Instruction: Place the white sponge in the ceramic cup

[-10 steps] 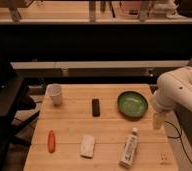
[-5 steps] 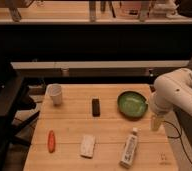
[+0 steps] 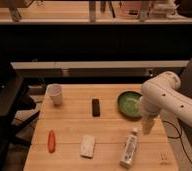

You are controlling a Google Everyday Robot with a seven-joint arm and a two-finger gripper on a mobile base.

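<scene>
The white sponge (image 3: 88, 145) lies flat near the front middle of the wooden table (image 3: 74, 125). The ceramic cup (image 3: 54, 94) stands upright at the table's back left. My gripper (image 3: 148, 125) hangs from the white arm (image 3: 164, 97) over the right side of the table, just in front of the green bowl, far right of the sponge and of the cup. It holds nothing that I can see.
A green bowl (image 3: 129, 104) sits at the back right. A black rectangular block (image 3: 95, 107) lies in the middle. An orange carrot-like object (image 3: 51, 141) lies front left. A white tube with a white cap (image 3: 130, 148) lies front right, below the gripper.
The arm and gripper have shifted left, further over the table beside the bowl. The objects have not moved.
</scene>
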